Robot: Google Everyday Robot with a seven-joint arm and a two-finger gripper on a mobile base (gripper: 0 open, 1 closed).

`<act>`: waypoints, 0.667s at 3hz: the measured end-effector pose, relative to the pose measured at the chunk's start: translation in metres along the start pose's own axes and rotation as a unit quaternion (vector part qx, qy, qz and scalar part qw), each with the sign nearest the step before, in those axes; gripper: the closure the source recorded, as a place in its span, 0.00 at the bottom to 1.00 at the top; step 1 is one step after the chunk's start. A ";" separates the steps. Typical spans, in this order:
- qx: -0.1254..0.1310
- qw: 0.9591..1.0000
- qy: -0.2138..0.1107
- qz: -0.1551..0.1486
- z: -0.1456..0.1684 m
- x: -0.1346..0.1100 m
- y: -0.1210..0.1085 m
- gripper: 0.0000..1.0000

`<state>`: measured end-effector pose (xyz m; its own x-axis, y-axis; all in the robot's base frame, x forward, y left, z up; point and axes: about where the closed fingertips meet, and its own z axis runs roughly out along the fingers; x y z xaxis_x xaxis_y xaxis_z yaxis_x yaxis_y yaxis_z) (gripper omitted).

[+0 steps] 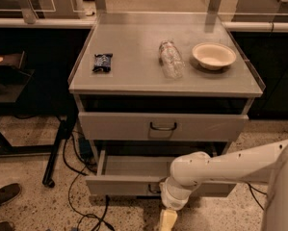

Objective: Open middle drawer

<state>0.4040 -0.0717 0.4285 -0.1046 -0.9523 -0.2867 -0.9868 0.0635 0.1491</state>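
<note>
Hidden: the white arm [220, 170] covers the right half of the middle drawer [119, 186] front and most of its handle
Cut off: the gripper [167, 219] runs off the bottom edge of the view, below the drawer front, near its centre
Grip: cannot tell whether it is wide, narrow or holding anything
Middle drawer place: under the upper drawer [206, 127] of the grey cart [134, 78], standing partly out of it
Facing: flat front toward the camera, open tray upward
Long axis: left to right across the view
Cart top: dark snack packet [102, 62], clear bottle [171, 59] lying down, pale bowl [214, 56]
Floor: black cables [81, 196] at left
</note>
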 end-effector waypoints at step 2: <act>-0.030 0.999 0.027 0.021 0.035 0.021 0.004 0.00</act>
<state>0.3939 -0.0805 0.3898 -0.1368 -0.9641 -0.2278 -0.9723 0.0867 0.2170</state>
